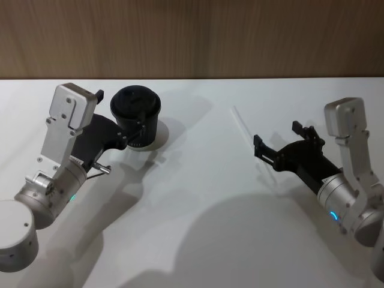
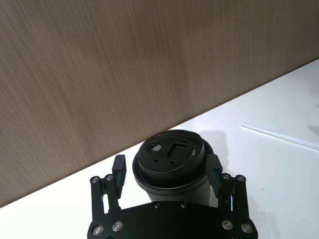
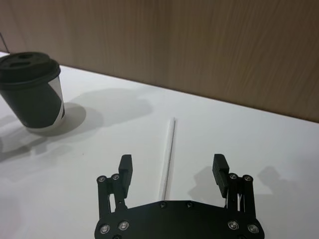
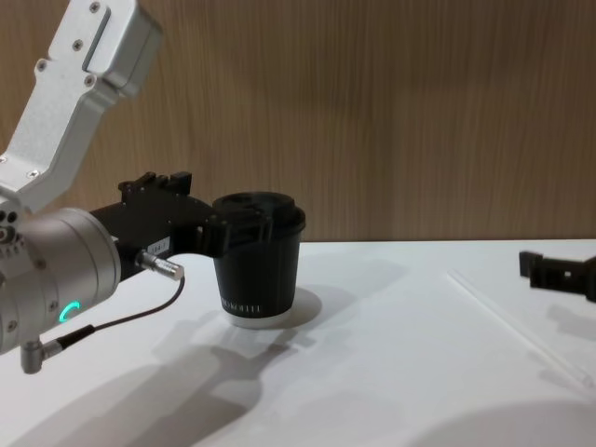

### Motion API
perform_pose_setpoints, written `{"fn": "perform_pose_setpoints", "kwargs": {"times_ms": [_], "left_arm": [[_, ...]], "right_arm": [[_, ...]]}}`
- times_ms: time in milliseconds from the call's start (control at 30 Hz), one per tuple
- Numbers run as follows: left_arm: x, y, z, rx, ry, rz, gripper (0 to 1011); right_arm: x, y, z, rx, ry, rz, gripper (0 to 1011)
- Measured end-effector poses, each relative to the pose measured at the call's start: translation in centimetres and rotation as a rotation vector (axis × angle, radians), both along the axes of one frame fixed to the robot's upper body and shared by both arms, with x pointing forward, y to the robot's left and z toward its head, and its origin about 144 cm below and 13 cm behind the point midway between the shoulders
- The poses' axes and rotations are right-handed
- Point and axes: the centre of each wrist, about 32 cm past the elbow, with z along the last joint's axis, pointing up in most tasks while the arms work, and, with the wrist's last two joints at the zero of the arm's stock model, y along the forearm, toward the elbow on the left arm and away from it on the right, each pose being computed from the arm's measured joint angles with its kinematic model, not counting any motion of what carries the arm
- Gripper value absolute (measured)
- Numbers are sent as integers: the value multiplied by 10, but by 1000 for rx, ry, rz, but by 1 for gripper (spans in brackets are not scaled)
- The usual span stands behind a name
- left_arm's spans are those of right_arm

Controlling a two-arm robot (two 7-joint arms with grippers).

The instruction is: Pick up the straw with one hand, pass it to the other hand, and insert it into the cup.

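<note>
The black lidded cup [image 1: 137, 111] stands upright at the back left of the white table. My left gripper [image 1: 123, 118] is open with one finger on each side of the cup [image 2: 172, 159], just under the lid rim; a small gap shows on one side. The white straw [image 1: 243, 126] lies flat on the table at the right. My right gripper [image 1: 278, 138] hovers open over the straw's near end. In the right wrist view the straw [image 3: 169, 149] runs away from between the fingers of the right gripper [image 3: 172, 167], untouched.
A wood-panelled wall [image 1: 192, 36] closes off the table's far edge just behind the cup. The white table [image 1: 198, 198] stretches bare between the two arms. A dark cable with a metal plug [image 4: 158, 265] hangs off the left wrist.
</note>
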Motion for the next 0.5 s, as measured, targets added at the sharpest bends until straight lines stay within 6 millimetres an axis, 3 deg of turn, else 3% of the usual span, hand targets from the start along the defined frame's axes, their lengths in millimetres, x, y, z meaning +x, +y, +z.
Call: {"fn": "perform_pose_setpoints", "kwargs": {"times_ms": [500], "left_arm": [[0, 0, 0, 0, 0, 0, 1003]], "right_arm": [[-3, -1, -2, 4, 89, 27, 1001]]}}
